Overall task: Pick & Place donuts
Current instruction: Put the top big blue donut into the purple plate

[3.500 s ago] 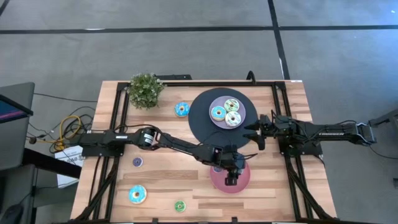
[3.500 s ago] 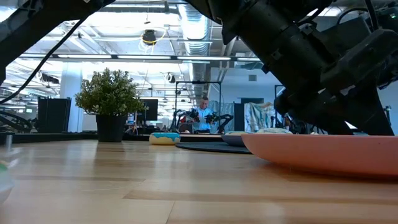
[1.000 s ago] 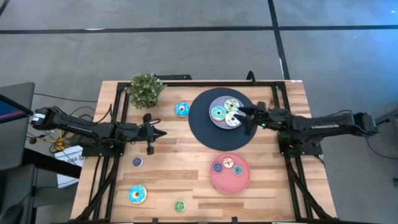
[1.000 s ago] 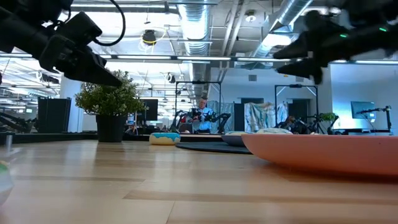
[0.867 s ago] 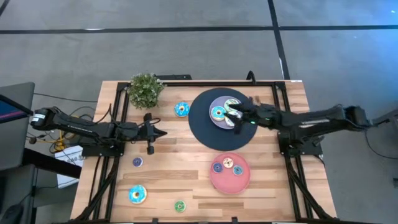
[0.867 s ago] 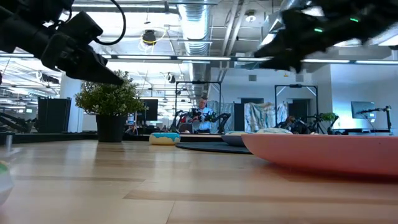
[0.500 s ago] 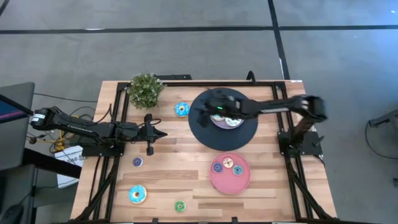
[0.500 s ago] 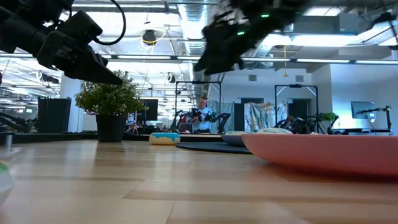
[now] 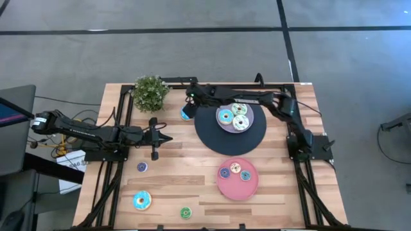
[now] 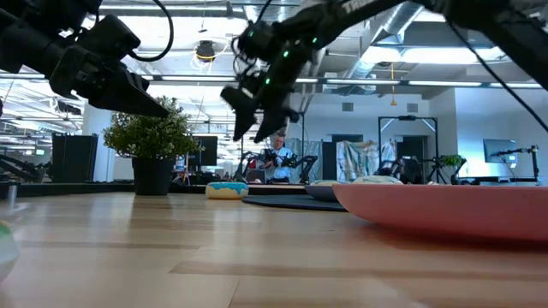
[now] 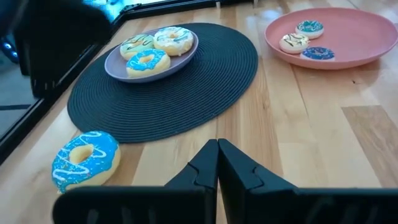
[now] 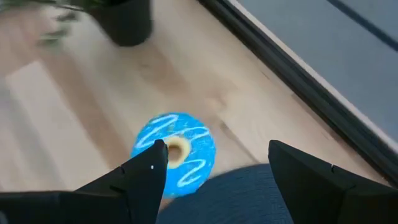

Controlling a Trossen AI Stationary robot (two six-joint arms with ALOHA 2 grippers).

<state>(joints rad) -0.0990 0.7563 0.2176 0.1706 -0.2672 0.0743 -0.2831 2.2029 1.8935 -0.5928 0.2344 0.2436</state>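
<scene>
Across the wooden table (image 9: 173, 179), the right arm stretches far over the black mat (image 9: 212, 131), its right gripper (image 12: 214, 163) spread wide above the blue donut (image 12: 175, 152); the left gripper (image 11: 217, 163), pinched closed, waits mid-table.

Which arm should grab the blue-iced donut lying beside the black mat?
Right. The right gripper hangs open over the blue-iced donut, left finger overlapping it in its wrist view. The left gripper is shut and parked farther left, off the black mat.
</scene>
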